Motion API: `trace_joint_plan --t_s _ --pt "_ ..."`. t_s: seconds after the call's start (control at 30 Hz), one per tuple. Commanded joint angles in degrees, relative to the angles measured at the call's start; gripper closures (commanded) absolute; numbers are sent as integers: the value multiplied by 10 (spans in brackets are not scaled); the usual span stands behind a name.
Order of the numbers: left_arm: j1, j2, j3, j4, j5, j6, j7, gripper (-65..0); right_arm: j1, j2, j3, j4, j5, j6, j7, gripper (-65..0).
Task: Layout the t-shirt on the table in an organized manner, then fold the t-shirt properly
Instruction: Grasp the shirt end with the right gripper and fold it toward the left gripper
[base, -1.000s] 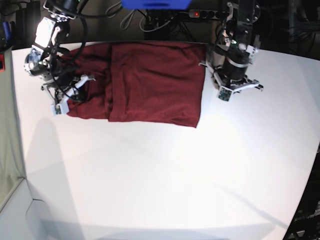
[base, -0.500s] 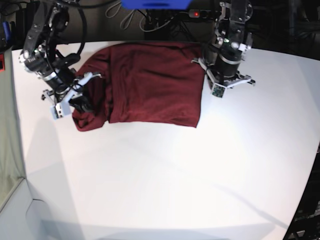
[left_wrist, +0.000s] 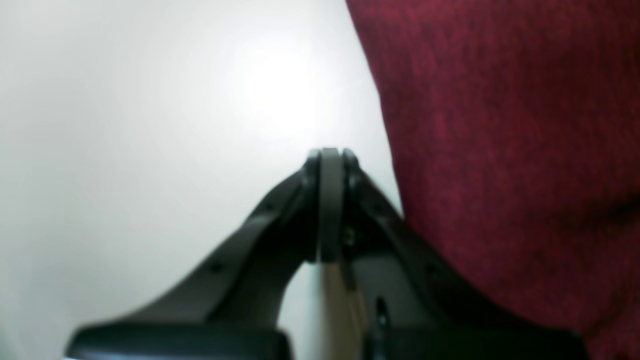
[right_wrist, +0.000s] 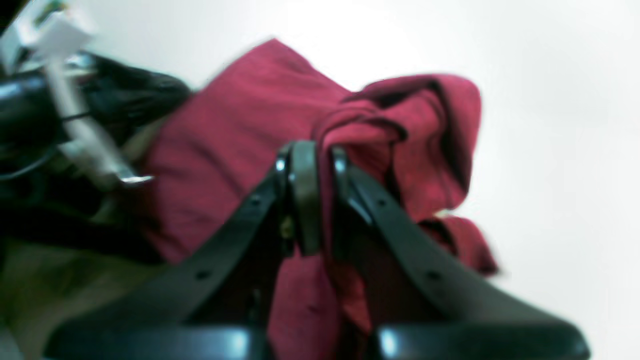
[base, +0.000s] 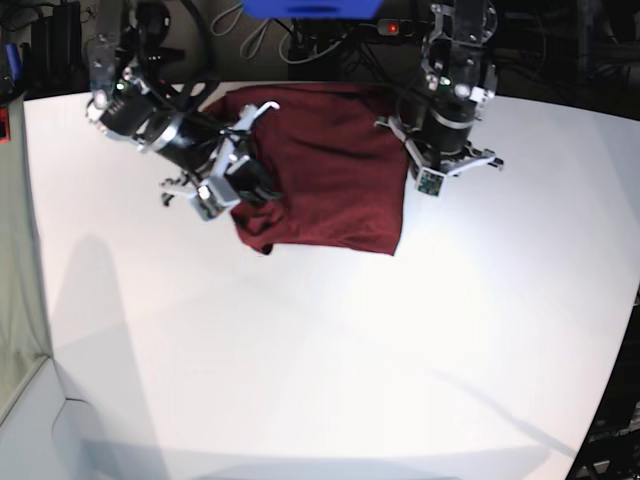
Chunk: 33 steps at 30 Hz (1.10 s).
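Observation:
The dark maroon t-shirt (base: 335, 170) lies at the back of the white table (base: 330, 350), its left part lifted and bunched. My right gripper (base: 250, 195) is shut on that bunched left edge, held above the cloth. In the right wrist view the right gripper (right_wrist: 315, 155) pinches a fold of the t-shirt (right_wrist: 235, 125), which droops beside it. My left gripper (base: 415, 150) is shut and holds nothing, just off the shirt's right edge. The left wrist view shows that gripper (left_wrist: 330, 155) over bare table (left_wrist: 125, 125), with the t-shirt (left_wrist: 500, 125) alongside it.
Behind the table's back edge run a power strip with a red light (base: 400, 27), cables and a blue object (base: 310, 8). The table's dark edge curves down on the right (base: 625, 320).
My right gripper has carried the shirt's left edge up and to the right, over the shirt's body. The left arm has shifted slightly left, toward the shirt's right edge.

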Motion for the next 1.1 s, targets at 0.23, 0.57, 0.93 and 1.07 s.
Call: trace_joint_plan --t_s 0.23,0.57,0.93,1.07 --pt "3 -1 -3 12 2 -2 63 -1 105 -3 -150 -23 12 -25 14 0" --pt "29 0 -6 40 -1 0 63 -1 199 -23 -211 -194 13 -42 18 0" --pt "83 0 -79 123 -1 -3 60 -1 258 -51 -213 -267 13 -42 18 0" --pt "95 -3 -95 131 -1 -3 60 -1 278 -52 -234 -304 13 -42 18 0"
